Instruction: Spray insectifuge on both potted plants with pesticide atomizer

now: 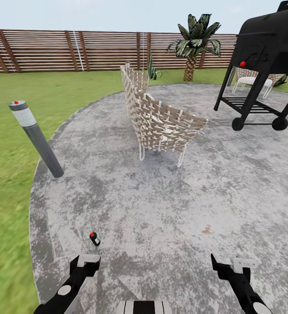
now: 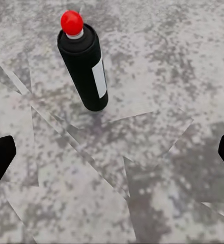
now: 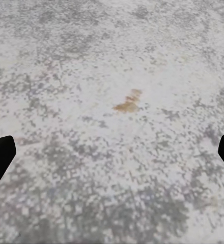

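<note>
Presently the task stands at its opening stage: nothing is held and no spraying is evident. Nearest the robot, the left gripper (image 1: 85, 261) hangs low over the grey paved patio (image 1: 170, 209) with its fingers (image 2: 0, 155) spread wide and empty; the right gripper (image 1: 236, 265) sits at a like height on the other side, its fingers (image 3: 0, 155) likewise spread over bare paving marked by a small brown stain (image 3: 127, 100). Just ahead of the left gripper, apart from it, a small dark bottle (image 1: 94, 238) stands upright on the paving, with a red cap and a pale label down one side; judged the pesticide atomizer, though its colour reads black rather than green. It is not yet between the fingers. Farther out stand a leaning grey bollard light (image 1: 36, 137) at the lawn edge, a woven chair (image 1: 159, 117) at mid-patio, and a black grill (image 1: 262, 65) to the right. Beyond lie the lawn (image 1: 52, 91), a palm (image 1: 192, 43) and the slatted wooden fence (image 1: 74, 50). No potted plants can be identified. Remaining: grasp the bottle, locate both plants, spray each fully.
</note>
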